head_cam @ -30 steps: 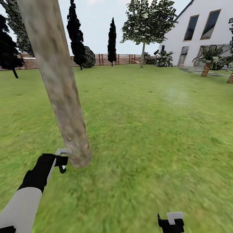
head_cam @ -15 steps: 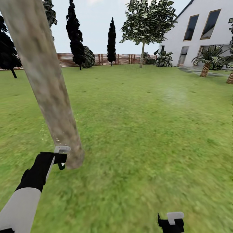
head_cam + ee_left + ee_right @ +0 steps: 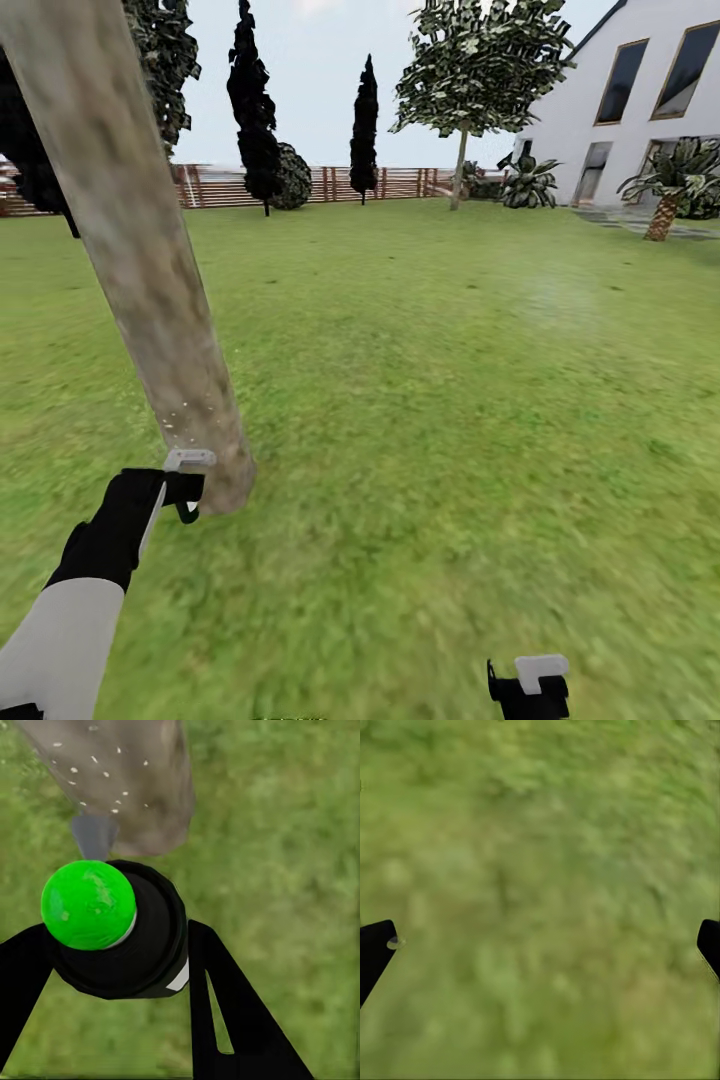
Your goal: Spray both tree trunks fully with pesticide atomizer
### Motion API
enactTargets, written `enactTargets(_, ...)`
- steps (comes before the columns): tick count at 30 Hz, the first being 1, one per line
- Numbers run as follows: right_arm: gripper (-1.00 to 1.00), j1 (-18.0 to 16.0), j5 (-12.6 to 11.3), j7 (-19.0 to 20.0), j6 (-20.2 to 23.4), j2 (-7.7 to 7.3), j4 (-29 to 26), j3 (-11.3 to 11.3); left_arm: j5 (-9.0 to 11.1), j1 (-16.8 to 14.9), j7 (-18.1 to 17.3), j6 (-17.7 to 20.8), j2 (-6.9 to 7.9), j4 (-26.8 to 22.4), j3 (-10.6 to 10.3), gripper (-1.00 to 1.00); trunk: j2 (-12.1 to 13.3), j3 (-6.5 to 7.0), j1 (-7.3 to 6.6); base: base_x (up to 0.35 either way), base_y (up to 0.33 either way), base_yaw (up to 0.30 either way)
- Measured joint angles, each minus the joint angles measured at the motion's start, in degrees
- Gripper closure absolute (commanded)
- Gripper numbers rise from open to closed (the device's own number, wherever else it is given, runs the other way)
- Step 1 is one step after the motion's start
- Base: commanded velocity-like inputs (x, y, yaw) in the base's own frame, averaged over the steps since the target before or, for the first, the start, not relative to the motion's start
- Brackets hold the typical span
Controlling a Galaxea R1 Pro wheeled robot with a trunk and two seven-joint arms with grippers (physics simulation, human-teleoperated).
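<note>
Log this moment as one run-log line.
left gripper: holding atomizer | aimed: near tree trunk base | right gripper: open, empty

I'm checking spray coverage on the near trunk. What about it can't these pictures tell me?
- Thick pale mottled trunk: head view's top edge cuts off its upper part; far side faces away.
- Black atomizer with green ball: blocks the trunk base in the left wrist view, held in the left pincer.
- White spray specks: too small to judge coverage.

White left forearm (image 3: pixel 60 640), black wrist, black fingers (image 3: pixel 232 1020) with slot cutouts.
</note>
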Motion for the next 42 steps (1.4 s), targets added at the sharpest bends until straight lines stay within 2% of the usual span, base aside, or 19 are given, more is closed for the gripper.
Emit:
enactTargets(2,-1.00,0.0,0.0,0.0,0.0,0.02,0.0,0.0,-0.2,0.0,0.0,0.0,0.37,0.0,0.0,1.00,0.0,0.00,0.00,0.000,-0.274,0.278)
enactTargets(3,-1.00,0.0,0.0,0.0,0.0,0.01,0.0,0.0,-0.5,0.1,0.0,0.0,1.46,0.1,0.1,1.00,0.0,0.00,0.00,0.000,-0.274,0.278)
enactTargets(5,-1.00,0.0,0.0,0.0,0.0,0.00,0.0,0.0,0.0,0.2,0.0,0.0,2.09,0.2,0.0,1.00,0.0,0.00,0.00,0.013,-0.274,0.278)
enactTargets(9,-1.00,0.0,0.0,0.0,0.0,0.02,0.0,0.0,0.1,0.3,0.1,0.0,1.64,0.5,-0.8,1.00,0.0,0.00,0.00,0.115,-0.268,0.187)
enactTargets(16,-1.00,0.0,0.0,0.0,0.0,0.05,0.0,0.0,0.1,0.3,0.7,0.0,2.17,0.6,-0.7,1.00,0.0,0.00,0.00,0.201,-0.228,0.007)
enactTargets(24,-1.00,0.0,0.0,0.0,0.0,0.05,0.0,0.1,0.0,0.3,0.8,0.0,1.83,0.8,-0.7,1.00,0.0,0.00,0.00,0.207,-0.224,0.049)
enactTargets(27,-1.00,0.0,0.0,0.0,0.0,0.06,0.0,0.1,-0.3,1.0,0.8,-0.1,3.50,1.2,0.6,1.00,0.0,0.00,0.00,0.204,-0.224,0.257)
enactTargets(28,-1.00,0.0,0.0,0.0,0.0,0.06,0.0,0.1,-0.5,1.7,0.8,-0.2,5.10,1.5,1.6,1.00,0.0,0.00,0.00,0.182,-0.227,0.275)
enactTargets(29,-1.00,0.0,0.0,0.0,0.0,0.06,0.0,0.1,-0.3,2.1,0.7,-0.2,5.81,2.0,2.1,1.00,0.0,0.00,0.00,0.170,-0.231,0.276)
enactTargets(30,-1.00,0.0,0.0,0.0,0.0,0.06,0.0,0.1,0.2,2.2,0.7,-0.2,5.93,2.5,2.2,1.00,0.0,0.00,0.00,0.165,-0.232,0.276)
enactTargets(32,-1.00,0.0,0.0,0.0,0.0,0.06,0.0,0.1,0.3,2.3,0.8,-0.2,5.70,3.0,2.1,1.00,0.0,0.00,0.00,0.160,-0.234,0.277)
enactTargets(33,-1.00,0.0,0.0,0.0,0.0,0.06,0.0,0.1,0.8,2.3,0.8,-0.2,4.89,3.1,2.1,1.00,0.0,0.00,0.00,0.158,-0.235,0.277)
enactTargets(35,-1.00,0.0,0.0,0.0,0.0,0.06,0.0,0.1,0.8,2.3,0.8,-0.2,2.34,3.2,2.0,1.00,0.0,0.00,0.00,0.157,-0.235,0.277)
enactTargets(37,-1.00,0.0,0.0,0.0,0.0,0.06,0.0,0.1,0.4,2.3,0.8,-0.2,1.47,3.2,2.0,1.00,0.0,0.00,0.00,0.157,-0.235,0.277)
enactTargets(39,-1.00,0.0,0.1,0.0,0.0,0.06,0.0,0.1,0.1,2.3,0.8,-0.3,1.25,3.2,1.9,1.00,0.0,0.00,0.00,0.157,-0.235,0.277)
enactTargets(42,-1.00,0.0,0.1,0.0,0.0,0.06,0.0,0.1,0.0,2.3,0.7,-0.3,1.88,3.2,2.3,1.00,0.0,0.00,0.00,0.157,-0.235,0.277)
